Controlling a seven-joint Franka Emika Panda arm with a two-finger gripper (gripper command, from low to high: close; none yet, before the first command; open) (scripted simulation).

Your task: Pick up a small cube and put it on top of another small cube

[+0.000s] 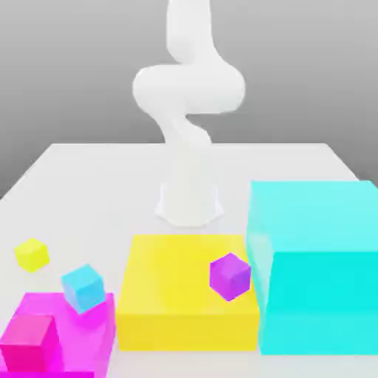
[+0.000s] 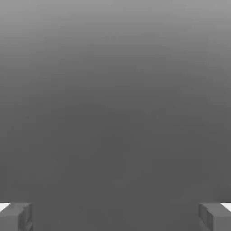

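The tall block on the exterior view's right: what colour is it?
Cyan; the tall block shows best in the exterior view.

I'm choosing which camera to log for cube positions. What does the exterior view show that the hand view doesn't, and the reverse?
Exterior view: the white arm on the table, the small yellow cube, the light-blue cube on the magenta block, the purple cube on the flat yellow block, the big cyan block and a small pink cube.

Hand view: the gripper, its fingers wide apart, before plain grey.

Shared: nothing I can match between them.
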